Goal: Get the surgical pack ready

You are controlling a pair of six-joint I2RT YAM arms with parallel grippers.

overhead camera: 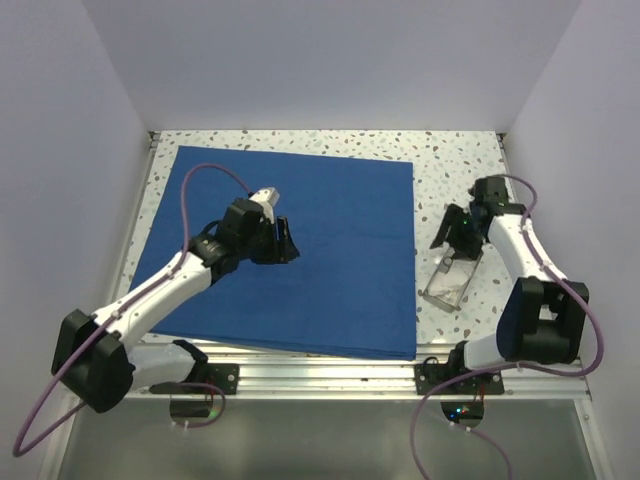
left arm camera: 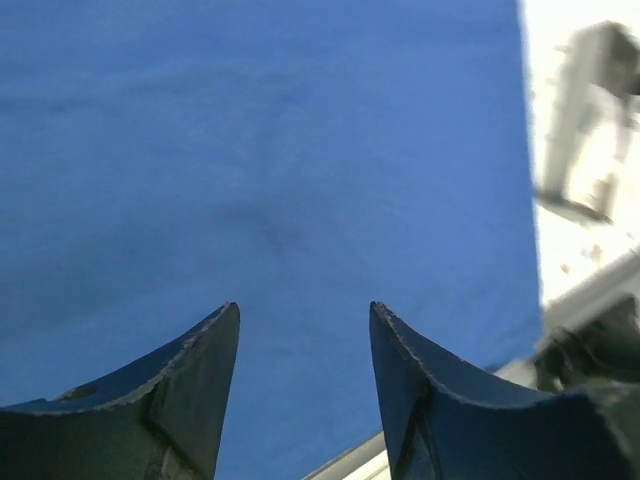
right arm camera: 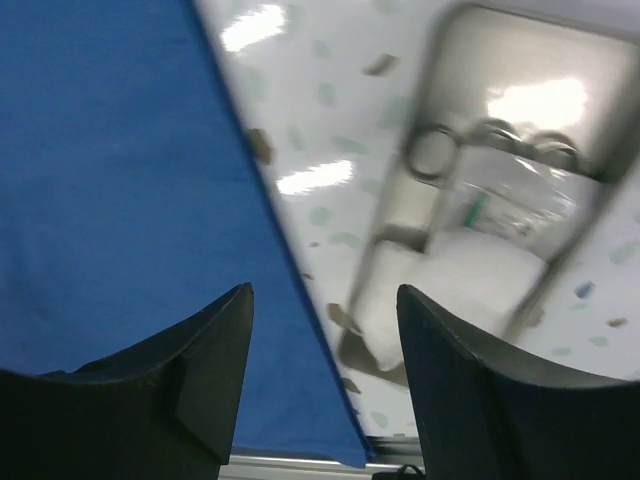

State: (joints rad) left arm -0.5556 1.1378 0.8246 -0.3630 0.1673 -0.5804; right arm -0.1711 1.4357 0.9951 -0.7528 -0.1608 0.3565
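- Surgical pack sits in two parts: the blue drape (overhead camera: 330, 260) lies spread flat over the left and middle of the surface (overhead camera: 450, 160). The steel tray (overhead camera: 452, 282) stands on bare speckled top just beside the drape's right edge, toward the near right corner.
- At the near edge of the surface the drape reaches the metal rail (overhead camera: 320, 372). A pull toward the arms could drag the cloth over it or bunch it up.
- In the tray, white gauze (right arm camera: 450, 275), a clear packet (right arm camera: 510, 195) and ring-handled instruments (right arm camera: 432, 152) lie loosely on one another. Any tilt during a lift would likely slide them out, and the thin, smooth rim gives a poor hold.
- Over the tray's far end hangs the right end effector (overhead camera: 458, 232), jaws apart with nothing between them. Coming down off-centre, it could tip the tray or nip the packet instead of the rim.
- Left of the drape's middle, the left end effector (overhead camera: 283, 240) hovers with jaws wide and empty. Pressing down there could wrinkle the cloth.
- Carried low toward the middle, the tray could catch the drape's right edge and fold it back.
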